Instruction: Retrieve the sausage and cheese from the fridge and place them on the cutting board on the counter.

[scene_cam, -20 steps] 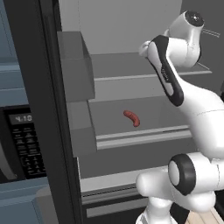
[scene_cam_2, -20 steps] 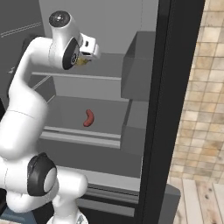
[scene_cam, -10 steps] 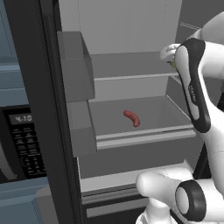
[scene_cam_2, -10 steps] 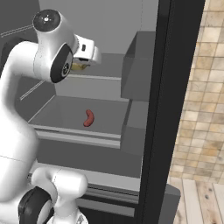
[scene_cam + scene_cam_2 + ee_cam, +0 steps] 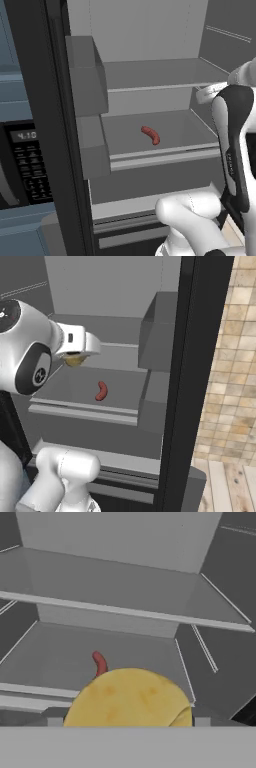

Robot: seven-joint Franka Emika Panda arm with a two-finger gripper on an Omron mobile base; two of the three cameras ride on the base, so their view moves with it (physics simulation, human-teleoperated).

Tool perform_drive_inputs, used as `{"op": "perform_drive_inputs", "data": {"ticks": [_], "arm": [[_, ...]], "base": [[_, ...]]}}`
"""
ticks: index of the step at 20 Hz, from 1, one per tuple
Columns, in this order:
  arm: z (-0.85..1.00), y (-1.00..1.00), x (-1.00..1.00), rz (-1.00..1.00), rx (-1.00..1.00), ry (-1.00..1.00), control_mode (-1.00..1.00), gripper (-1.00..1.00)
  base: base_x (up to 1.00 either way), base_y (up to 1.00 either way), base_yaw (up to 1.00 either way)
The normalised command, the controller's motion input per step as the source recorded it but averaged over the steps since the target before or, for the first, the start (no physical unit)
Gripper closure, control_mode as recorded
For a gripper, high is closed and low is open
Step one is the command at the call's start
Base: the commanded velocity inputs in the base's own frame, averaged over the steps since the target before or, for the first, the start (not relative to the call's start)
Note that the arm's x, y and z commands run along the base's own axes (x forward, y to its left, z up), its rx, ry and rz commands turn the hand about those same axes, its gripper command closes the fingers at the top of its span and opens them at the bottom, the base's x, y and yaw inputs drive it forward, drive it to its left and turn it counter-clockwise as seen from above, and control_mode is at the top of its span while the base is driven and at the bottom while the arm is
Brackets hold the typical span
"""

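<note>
The fridge (image 5: 45,125) stands open with grey shelves inside. The sausage (image 5: 150,135), a curved reddish-brown link, lies on the middle shelf (image 5: 80,408); it also appears as sausage (image 5: 101,390) and sausage (image 5: 100,662). My gripper (image 5: 75,357) hangs in front of the shelves, above and left of the sausage, shut on the pale yellow cheese (image 5: 74,360). In the hand view the cheese (image 5: 130,699) sits large between the jaws of the gripper (image 5: 127,721), hiding the fingertips. The cutting board and the counter are out of view.
Grey door bins (image 5: 85,75) line the left fridge door, and more bins (image 5: 160,331) hang on the right door. A black microwave (image 5: 25,160) sits left of the fridge. A tan tiled wall (image 5: 235,356) and wooden floor (image 5: 230,486) lie to the right.
My arm has drawn back from the fridge interior toward the base, carrying the cheese with it. The sausage has stayed on its shelf.
</note>
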Motion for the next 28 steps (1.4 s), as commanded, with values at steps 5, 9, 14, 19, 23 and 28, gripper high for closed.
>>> {"op": "perform_drive_inputs", "data": {"ticks": [5,9,14,19,23,28], "arm": [[-0.05,0.04,-0.82,0.0,-0.08,0.0,-1.0,1.0],[0.0,0.02,-0.47,0.01,0.0,-0.06,-1.0,1.0],[0.0,0.03,-0.52,0.03,0.0,-0.01,-1.0,1.0],[0.0,0.07,-0.48,0.03,-0.02,0.01,1.0,1.0],[0.0,0.0,0.0,0.0,0.0,0.0,1.0,1.0],[0.0,0.0,0.0,0.0,0.0,0.0,1.0,1.0]], "base": [[0.0,0.0,0.0],[0.0,0.0,0.0],[0.0,0.0,0.0],[-0.15,0.03,0.01],[-0.8,0.16,0.03],[-0.82,0.25,0.01]]}}
